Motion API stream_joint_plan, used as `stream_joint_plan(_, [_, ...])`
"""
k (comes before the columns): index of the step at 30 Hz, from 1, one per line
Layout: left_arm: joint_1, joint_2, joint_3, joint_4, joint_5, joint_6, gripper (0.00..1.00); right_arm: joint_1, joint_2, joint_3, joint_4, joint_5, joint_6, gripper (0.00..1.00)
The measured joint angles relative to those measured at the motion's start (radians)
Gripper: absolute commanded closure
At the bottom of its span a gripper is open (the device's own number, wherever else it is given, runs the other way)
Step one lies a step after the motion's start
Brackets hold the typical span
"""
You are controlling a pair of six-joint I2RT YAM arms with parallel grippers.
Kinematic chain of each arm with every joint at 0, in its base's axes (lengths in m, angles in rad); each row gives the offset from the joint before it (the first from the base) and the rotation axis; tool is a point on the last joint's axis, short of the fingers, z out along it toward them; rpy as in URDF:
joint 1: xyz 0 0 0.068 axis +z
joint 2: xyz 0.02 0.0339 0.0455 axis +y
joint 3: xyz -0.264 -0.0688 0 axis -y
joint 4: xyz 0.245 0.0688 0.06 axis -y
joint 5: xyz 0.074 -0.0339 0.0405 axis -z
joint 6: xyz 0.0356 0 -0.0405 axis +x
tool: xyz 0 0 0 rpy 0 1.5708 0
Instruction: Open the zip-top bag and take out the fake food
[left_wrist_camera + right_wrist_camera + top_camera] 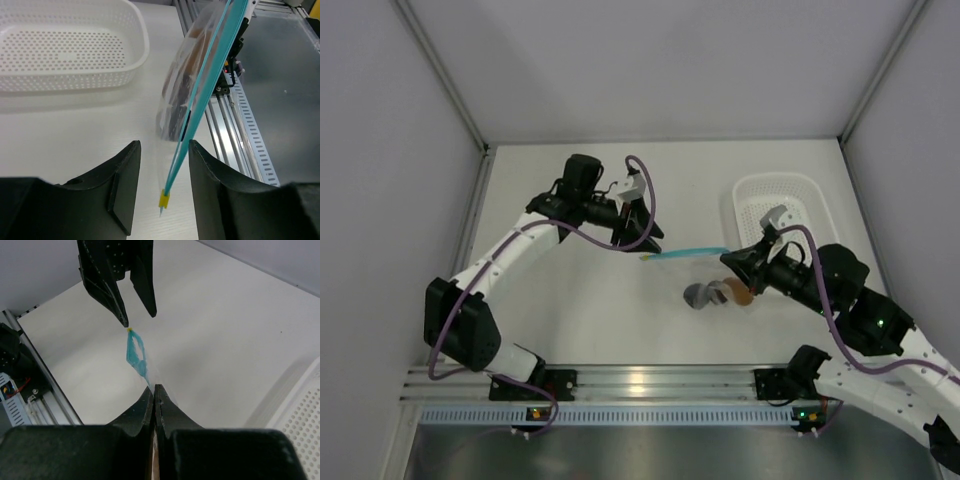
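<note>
The clear zip-top bag (695, 268) hangs above the table, its light blue zip strip (682, 252) running level between the two grippers. My right gripper (728, 260) is shut on the bag's right end, seen in the right wrist view (154, 388). My left gripper (648, 244) is open, its jaws either side of the strip's left end with its yellow slider (164, 199), not touching it. The fake food shows through the plastic at the bag's bottom: an orange piece (741, 296) and dark pieces (700, 297). In the left wrist view the bag (187, 85) hangs edge-on.
A white perforated basket (778, 205) stands at the back right, just behind my right gripper; it also shows in the left wrist view (65, 45). An aluminium rail (640, 382) runs along the near edge. Grey walls enclose the table.
</note>
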Motion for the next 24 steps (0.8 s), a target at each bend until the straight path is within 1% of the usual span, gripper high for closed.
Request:
stream_joint_plan(4, [-0.024, 0.000, 0.064, 0.002, 0.008, 0.003, 0.51, 0.000, 0.002, 0.000, 0.001, -0.028, -0.012, 1.00])
stream_joint_plan(7, [-0.053, 0.000, 0.085, 0.001, 0.004, 0.003, 0.52, 0.000, 0.011, 0.000, 0.005, -0.043, -0.014, 1.00])
stream_joint_plan(10, [-0.085, 0.000, 0.092, 0.000, -0.011, 0.003, 0.54, 0.000, 0.020, -0.001, 0.006, -0.049, -0.014, 1.00])
stream_joint_plan(18, [-0.174, 0.000, 0.092, 0.000, -0.104, 0.000, 0.58, 0.000, 0.020, -0.006, 0.009, -0.056, -0.014, 1.00])
stream_joint_plan(24, [-0.192, 0.005, 0.092, 0.000, -0.130, -0.003, 0.60, 0.000, 0.018, -0.006, 0.010, -0.060, -0.013, 1.00])
